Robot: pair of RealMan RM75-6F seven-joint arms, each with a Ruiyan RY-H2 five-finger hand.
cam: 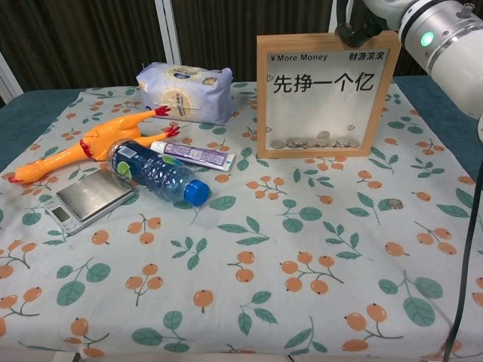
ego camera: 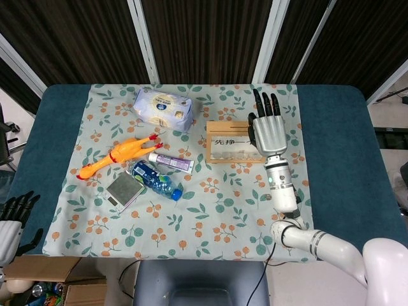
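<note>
My right hand (ego camera: pixel 268 129) hovers over the right end of the wooden coin frame (ego camera: pixel 231 150), palm down with its fingers stretched out and apart, holding nothing. In the chest view a dark fingertip (cam: pixel 353 32) sits at the top right corner of the frame (cam: pixel 326 94); I cannot tell whether it touches. The frame stands upright with coins in its bottom. My left hand (ego camera: pixel 13 220) hangs off the table's near left corner, empty, fingers apart.
On the flowered cloth (ego camera: pixel 191 217) lie a tissue pack (ego camera: pixel 163 108), a rubber chicken (ego camera: pixel 118 156), a toothpaste tube (ego camera: pixel 171 163), a water bottle (ego camera: pixel 156 180) and a small scale (ego camera: pixel 125 190). A loose coin (cam: pixel 395 204) lies at the right.
</note>
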